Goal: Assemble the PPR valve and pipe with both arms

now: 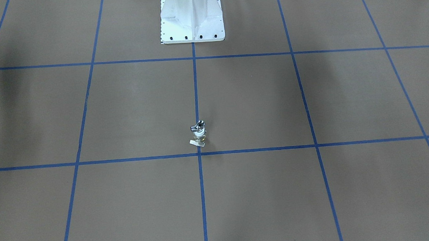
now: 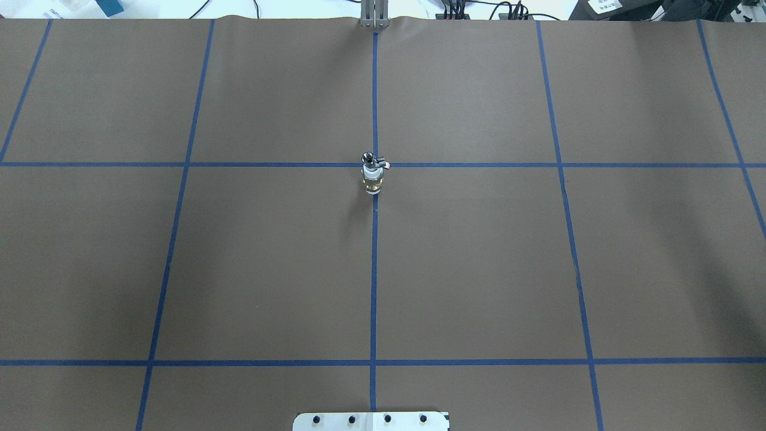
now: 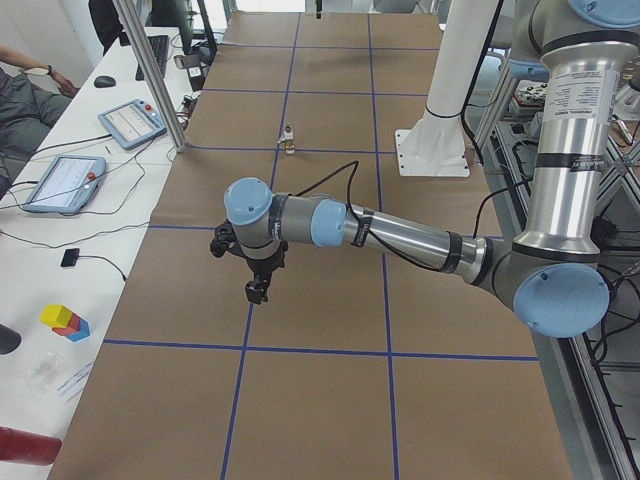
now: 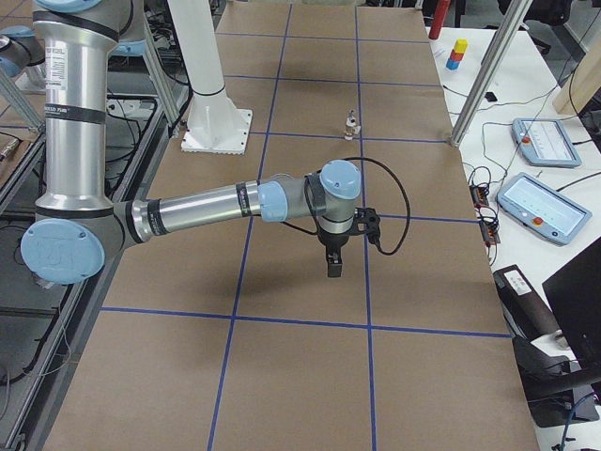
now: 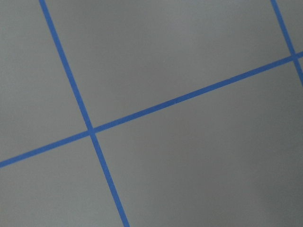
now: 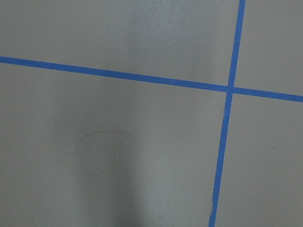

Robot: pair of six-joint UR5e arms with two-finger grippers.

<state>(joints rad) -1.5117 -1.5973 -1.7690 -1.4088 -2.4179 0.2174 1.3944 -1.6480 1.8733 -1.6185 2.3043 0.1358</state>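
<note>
A small valve piece (image 1: 199,132) stands upright on the centre blue line, with a chrome top, a white middle and a brass-coloured lower part. It also shows in the overhead view (image 2: 372,175) and, small, in the side views (image 3: 288,139) (image 4: 351,124). I cannot tell a separate pipe from it. My left gripper (image 3: 257,292) hangs over the table far from the piece, pointing down. My right gripper (image 4: 333,268) does the same at the other end. Both show only in the side views, so I cannot tell whether they are open or shut. Both wrist views show only paper and tape.
The white robot pedestal (image 1: 192,20) stands at the table's robot side. Blue tape lines (image 2: 373,269) grid the brown paper. Beyond the far edge are an aluminium post (image 3: 150,75), teach tablets (image 3: 60,180) (image 4: 554,202) and coloured blocks (image 3: 65,322).
</note>
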